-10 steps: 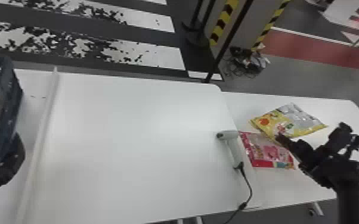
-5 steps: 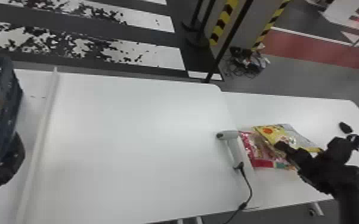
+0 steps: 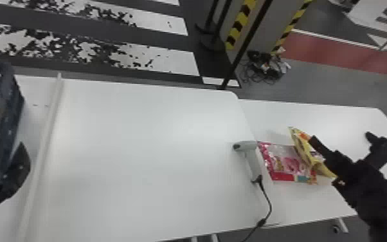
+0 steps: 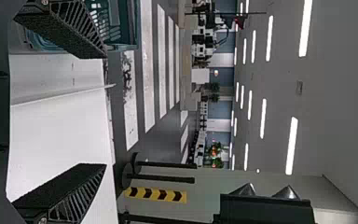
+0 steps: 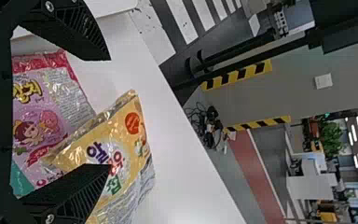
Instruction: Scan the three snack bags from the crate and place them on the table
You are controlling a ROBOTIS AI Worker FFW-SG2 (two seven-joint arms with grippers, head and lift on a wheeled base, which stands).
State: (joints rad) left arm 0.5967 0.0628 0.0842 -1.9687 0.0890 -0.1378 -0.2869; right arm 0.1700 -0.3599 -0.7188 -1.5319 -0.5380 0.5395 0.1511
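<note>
The yellow bag (image 3: 302,147) overlaps the pink bag (image 3: 283,162) on the white table (image 3: 299,116). Probably it is light, soft, slippery, with fragile snacks; better to pinch its sealed edge. Right gripper (image 5: 109,112) and left gripper (image 4: 106,111) have fingers apart, released. Beyond is grey floor (image 3: 331,83).

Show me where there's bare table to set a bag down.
Widest: the white table between the pale rail and the scanner. A smaller patch lies between the pink bag and the far edge. Crowded: right of the scanner, where the yellow bag overlaps the pink one by the right gripper.
</note>
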